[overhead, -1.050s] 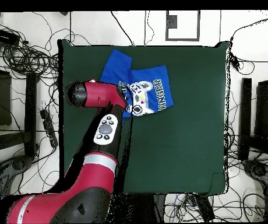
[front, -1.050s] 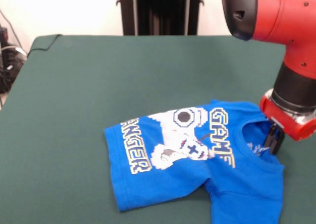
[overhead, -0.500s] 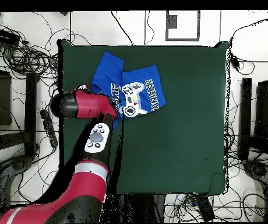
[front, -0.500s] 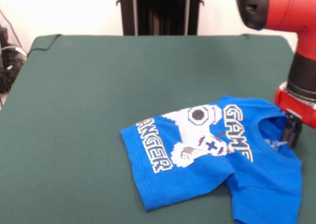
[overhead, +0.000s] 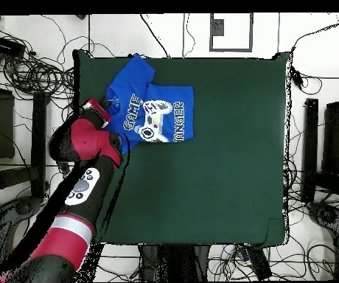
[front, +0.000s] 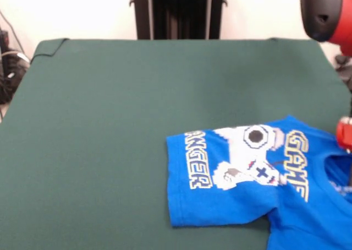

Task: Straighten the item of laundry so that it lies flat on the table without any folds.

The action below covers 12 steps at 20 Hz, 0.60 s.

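Observation:
The item of laundry [front: 242, 189], a bright blue T-shirt with a white controller print and block lettering, lies print-up at the near right of the green table [front: 110, 123]. Its hem points left and its collar reaches the right picture edge. The lettering is cut off along the far side, where the cloth folds under. Only a red wrist part and a dark sliver of my gripper [front: 350, 175] show at that edge, at the collar. From overhead the shirt [overhead: 154, 110] sits at the table's [overhead: 224, 169] upper left, with the gripper [overhead: 101, 112] at its collar end, under the red wrist.
My red arm [overhead: 84, 147] crosses the table's left edge in the overhead view. Cables [overhead: 32, 70] and dark stands lie on the floor around the table. Open green cloth stretches to the right of the shirt and below it there.
The gripper has travelled toward the table's side edge, dragging the shirt by the collar with it. In the front view both slid right, and the gripper is almost out of the picture.

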Each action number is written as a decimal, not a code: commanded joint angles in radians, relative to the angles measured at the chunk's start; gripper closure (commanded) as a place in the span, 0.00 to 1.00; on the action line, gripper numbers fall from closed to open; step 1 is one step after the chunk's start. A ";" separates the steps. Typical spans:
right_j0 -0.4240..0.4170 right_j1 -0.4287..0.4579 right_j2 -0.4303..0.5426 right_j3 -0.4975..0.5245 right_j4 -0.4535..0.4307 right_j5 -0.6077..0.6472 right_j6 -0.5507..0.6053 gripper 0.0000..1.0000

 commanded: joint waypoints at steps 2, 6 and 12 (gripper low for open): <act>-0.020 0.189 -0.066 -0.129 0.184 -0.034 0.078 1.00; -0.029 0.214 -0.143 -0.152 0.183 0.083 0.059 1.00; -0.038 0.195 -0.157 -0.146 0.134 0.230 0.061 0.00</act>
